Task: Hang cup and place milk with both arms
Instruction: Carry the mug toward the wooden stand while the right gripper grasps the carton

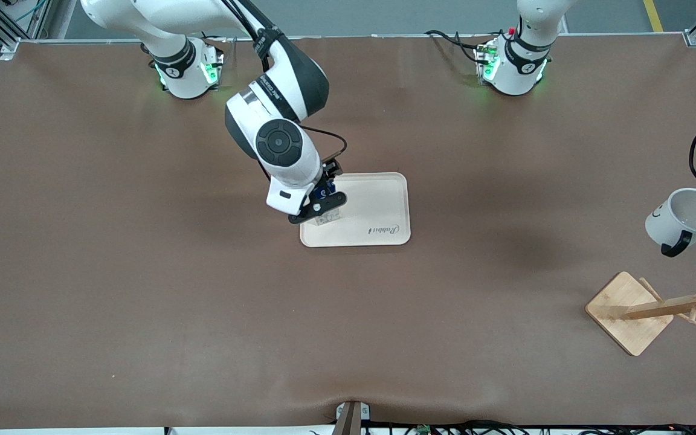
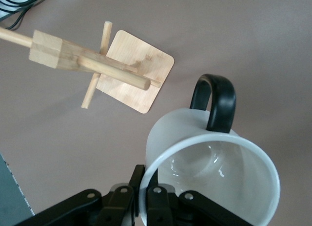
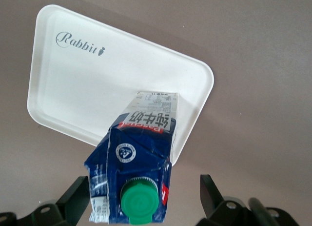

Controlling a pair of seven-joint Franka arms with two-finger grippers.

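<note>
The milk (image 3: 141,153), a dark-blue carton with a green cap, stands on the white tray (image 3: 83,84) near the tray's edge toward the right arm's end. My right gripper (image 3: 144,196) is open around its top, with both fingers clear of its sides. In the front view the gripper (image 1: 322,208) hides most of the carton (image 1: 327,219). My left gripper (image 2: 146,187) is shut on the rim of the white cup (image 2: 214,177), whose black handle (image 2: 217,101) points away. It holds the cup (image 1: 683,219) in the air beside the wooden rack (image 1: 677,305).
The rack has a square wooden base (image 2: 139,72), a post and several pegs (image 2: 97,65). It stands at the left arm's end of the table, close to the edge. The tray (image 1: 384,211) lies mid-table.
</note>
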